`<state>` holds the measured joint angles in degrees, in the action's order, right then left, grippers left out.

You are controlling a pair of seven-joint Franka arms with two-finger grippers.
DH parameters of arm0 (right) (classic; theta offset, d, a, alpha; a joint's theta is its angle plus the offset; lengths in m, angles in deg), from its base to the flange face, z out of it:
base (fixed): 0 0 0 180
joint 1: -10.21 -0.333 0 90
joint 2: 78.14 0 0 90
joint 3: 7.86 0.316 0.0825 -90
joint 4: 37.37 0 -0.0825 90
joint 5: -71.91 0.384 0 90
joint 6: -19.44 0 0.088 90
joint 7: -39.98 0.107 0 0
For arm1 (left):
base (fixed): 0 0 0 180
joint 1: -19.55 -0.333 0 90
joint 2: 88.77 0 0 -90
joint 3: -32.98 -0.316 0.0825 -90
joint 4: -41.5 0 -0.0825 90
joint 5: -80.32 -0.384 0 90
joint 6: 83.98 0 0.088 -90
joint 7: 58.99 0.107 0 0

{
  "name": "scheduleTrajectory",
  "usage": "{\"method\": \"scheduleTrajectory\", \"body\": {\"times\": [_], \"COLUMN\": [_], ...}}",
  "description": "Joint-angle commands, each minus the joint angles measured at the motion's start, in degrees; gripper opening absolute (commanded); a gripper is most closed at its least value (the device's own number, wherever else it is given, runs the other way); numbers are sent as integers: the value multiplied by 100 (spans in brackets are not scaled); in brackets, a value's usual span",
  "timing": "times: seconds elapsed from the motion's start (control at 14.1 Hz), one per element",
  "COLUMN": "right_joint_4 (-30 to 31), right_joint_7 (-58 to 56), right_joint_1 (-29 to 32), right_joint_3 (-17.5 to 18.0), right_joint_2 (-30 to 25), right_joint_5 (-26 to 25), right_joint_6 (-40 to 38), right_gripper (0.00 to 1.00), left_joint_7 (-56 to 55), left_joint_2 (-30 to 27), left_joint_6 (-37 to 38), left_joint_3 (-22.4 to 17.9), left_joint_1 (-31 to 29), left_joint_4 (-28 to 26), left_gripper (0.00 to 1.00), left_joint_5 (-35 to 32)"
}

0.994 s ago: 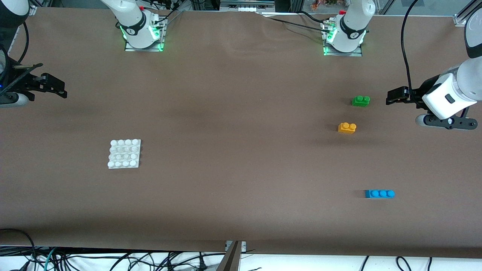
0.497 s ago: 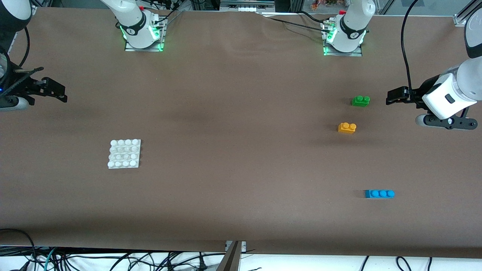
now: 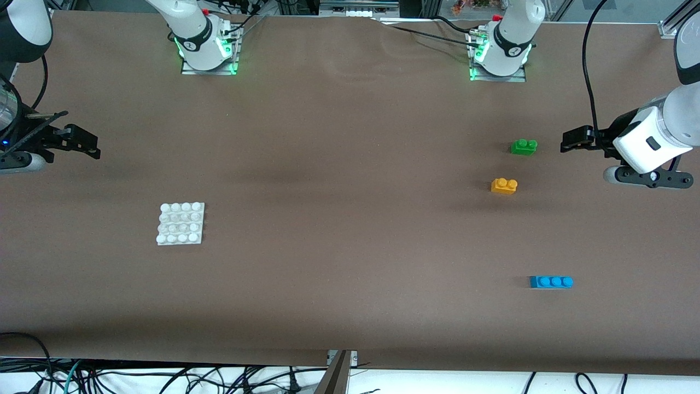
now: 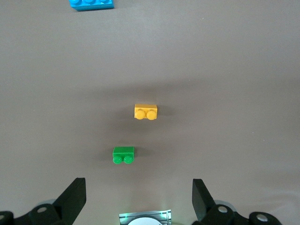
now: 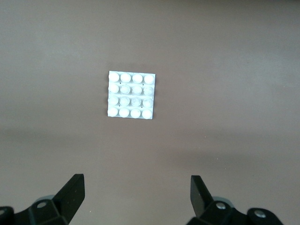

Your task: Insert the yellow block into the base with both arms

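Note:
The yellow block (image 3: 503,186) (image 4: 146,112) lies on the brown table toward the left arm's end, studs up. The white studded base (image 3: 181,223) (image 5: 131,95) lies flat toward the right arm's end. My left gripper (image 3: 571,140) (image 4: 139,199) hangs open and empty above the table at its own end, off to the side of the green brick, well apart from the yellow block. My right gripper (image 3: 82,141) (image 5: 137,197) hangs open and empty above the table edge at its end, away from the base.
A green two-stud brick (image 3: 524,146) (image 4: 123,155) sits farther from the front camera than the yellow block. A blue three-stud brick (image 3: 550,282) (image 4: 91,3) lies nearer to it. The arm bases (image 3: 205,46) (image 3: 500,52) stand along the table's back edge.
The right gripper has shifted slightly over the table at its end. The left arm and all bricks have stayed put.

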<state>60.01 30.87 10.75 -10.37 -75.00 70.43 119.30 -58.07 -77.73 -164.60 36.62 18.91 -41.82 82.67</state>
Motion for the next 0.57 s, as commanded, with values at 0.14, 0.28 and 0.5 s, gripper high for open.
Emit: {"method": "scheduleTrajectory", "body": {"times": [0.14,0.28,0.5], "right_joint_4": [18,27,27], "right_joint_7": [33,33,33], "right_joint_1": [25,25,34], "right_joint_3": [-22,-22,-22], "right_joint_2": [-58,-50,221], "right_joint_5": [60,69,69], "right_joint_6": [-54,-46,155], "right_gripper": [100,100,100], "left_joint_7": [40,40,40], "left_joint_2": [21,21,21], "left_joint_6": [108,108,108], "left_joint_3": [23,23,23], "left_joint_1": [3,3,3], "left_joint_4": [123,123,123], "left_gripper": [100,100,100], "left_joint_5": [-112,-112,-104]}}
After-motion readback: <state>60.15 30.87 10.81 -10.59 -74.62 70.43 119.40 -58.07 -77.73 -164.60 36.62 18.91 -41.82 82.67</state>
